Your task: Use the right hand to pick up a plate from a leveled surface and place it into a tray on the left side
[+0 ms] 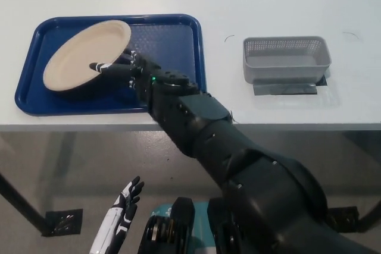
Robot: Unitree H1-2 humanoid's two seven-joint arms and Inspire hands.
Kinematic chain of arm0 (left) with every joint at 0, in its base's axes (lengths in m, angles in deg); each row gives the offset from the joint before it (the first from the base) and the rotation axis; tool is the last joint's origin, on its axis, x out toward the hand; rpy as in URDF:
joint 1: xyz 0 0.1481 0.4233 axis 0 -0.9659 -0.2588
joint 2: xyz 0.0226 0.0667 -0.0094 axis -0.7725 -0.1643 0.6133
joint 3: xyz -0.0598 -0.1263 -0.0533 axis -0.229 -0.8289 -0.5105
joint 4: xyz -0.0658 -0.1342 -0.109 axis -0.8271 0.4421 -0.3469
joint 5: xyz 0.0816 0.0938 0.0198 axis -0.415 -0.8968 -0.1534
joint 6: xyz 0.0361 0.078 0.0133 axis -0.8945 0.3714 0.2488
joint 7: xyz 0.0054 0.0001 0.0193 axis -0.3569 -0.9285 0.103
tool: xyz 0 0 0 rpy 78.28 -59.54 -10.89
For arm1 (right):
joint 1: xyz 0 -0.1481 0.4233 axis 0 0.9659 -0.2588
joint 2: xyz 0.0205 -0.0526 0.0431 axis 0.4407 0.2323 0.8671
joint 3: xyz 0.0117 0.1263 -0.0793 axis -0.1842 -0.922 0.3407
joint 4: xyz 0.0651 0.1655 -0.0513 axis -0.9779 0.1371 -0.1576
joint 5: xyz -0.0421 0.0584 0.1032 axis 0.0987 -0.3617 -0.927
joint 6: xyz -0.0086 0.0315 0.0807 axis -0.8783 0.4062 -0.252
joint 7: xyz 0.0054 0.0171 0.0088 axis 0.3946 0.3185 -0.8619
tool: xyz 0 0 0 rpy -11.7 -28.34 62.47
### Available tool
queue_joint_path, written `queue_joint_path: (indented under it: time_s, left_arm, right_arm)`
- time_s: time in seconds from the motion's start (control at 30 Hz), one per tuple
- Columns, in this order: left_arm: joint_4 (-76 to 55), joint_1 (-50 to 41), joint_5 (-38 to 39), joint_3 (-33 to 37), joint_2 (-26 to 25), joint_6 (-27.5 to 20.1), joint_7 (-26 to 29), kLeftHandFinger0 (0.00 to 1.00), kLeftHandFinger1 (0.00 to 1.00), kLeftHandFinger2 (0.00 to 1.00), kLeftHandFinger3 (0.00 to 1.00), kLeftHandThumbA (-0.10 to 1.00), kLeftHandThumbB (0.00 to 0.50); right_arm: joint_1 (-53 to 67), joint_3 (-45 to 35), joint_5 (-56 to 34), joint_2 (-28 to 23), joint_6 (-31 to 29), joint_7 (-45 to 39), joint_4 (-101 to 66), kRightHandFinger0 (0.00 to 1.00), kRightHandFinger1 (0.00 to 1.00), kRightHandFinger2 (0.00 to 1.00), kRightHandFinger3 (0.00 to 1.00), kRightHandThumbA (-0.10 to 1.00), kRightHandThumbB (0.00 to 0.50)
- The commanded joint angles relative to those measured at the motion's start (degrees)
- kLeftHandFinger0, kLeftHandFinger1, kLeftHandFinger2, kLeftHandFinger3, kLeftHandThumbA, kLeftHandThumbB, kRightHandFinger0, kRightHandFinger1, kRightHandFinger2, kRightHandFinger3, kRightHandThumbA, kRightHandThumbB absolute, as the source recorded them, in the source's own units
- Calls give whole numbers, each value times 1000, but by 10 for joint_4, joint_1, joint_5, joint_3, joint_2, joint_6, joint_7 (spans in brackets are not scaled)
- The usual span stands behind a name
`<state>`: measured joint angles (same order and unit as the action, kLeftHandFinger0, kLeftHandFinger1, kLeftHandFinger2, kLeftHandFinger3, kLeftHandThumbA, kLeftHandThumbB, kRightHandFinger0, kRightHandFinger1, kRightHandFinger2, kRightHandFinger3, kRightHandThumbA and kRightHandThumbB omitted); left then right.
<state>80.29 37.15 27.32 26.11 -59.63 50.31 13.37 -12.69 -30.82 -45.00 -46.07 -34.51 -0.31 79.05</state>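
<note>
A beige round plate (80, 56) sits tilted over the left half of the blue tray (172, 37), its left edge low and its right edge raised. My black right hand (122, 68) reaches across the tray and holds the plate's right rim, one finger lying over the plate's face. I cannot tell whether the plate's low edge touches the tray. My white left hand (122, 209) hangs below the table at the lower left, fingers apart, holding nothing.
A grey mesh basket (286, 59) stands on the white table (268, 4) to the right of the tray. The table's front edge runs across the picture just below the tray. Floor shows beneath.
</note>
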Motion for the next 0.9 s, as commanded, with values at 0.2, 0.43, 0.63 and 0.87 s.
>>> queue_joint_path:
  time_s: [0.2,0.43,0.63,0.87]
  left_arm:
    - [-24,14,5,4,-12,3,-14,1000,1000,1000,1000,1000,242]
    - [-23,17,4,4,-18,7,-18,1000,1000,1000,1000,1000,249]
    - [-20,15,9,6,-17,8,-21,1000,1000,1000,1000,1000,260]
    - [-15,10,5,10,-13,-1,-23,1000,1000,1000,1000,1000,241]
  right_arm:
    - [-44,13,83,-42,-40,-51,-67,1000,1000,1000,1000,1000,494]
    - [-21,105,223,-140,40,-15,-257,1000,1000,1000,1000,1000,445]
    - [-23,213,316,-254,123,-70,-425,1000,1000,1000,1000,995,400]
    - [109,163,257,-338,152,-96,-757,1000,1000,1000,1000,1000,463]
